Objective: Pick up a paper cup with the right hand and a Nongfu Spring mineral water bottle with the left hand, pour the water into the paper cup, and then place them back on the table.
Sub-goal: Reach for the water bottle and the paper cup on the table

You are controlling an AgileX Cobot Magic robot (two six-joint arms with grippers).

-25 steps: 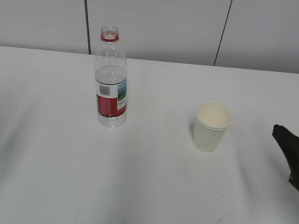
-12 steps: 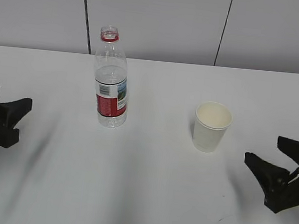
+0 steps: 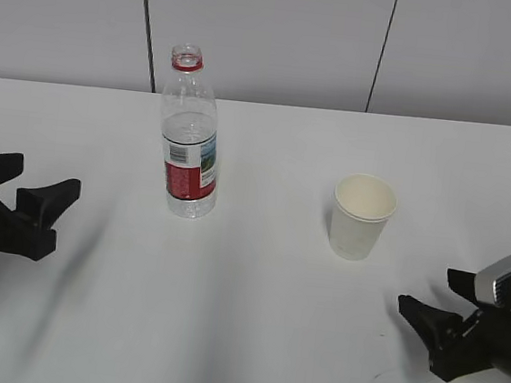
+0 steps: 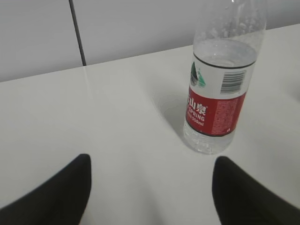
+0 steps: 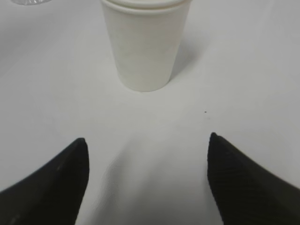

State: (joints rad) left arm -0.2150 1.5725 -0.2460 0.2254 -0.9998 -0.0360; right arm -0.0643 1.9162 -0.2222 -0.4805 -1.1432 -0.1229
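Observation:
The Nongfu Spring mineral water bottle (image 3: pixel 191 139) stands upright on the white table (image 3: pixel 251 319), uncapped, holding clear water (image 3: pixel 189 130). It also shows in the left wrist view (image 4: pixel 218 93). The cream paper cup (image 3: pixel 362 216) stands upright to its right and shows in the right wrist view (image 5: pixel 145 44). My left gripper (image 3: pixel 41 183) is open and empty, left of the bottle and apart from it; its fingertips frame bare table (image 4: pixel 150 161). My right gripper (image 3: pixel 432 297) is open and empty, in front and right of the cup (image 5: pixel 147 140).
A grey panelled wall (image 3: pixel 273 29) with dark vertical seams runs behind the table's far edge. A small dark scuff mark (image 3: pixel 380 377) lies on the table near the right gripper.
Both grippers have come in from the sides toward the middle: the left moved right toward the bottle, the right moved left and nearer the cup. Bottle and cup have not moved.

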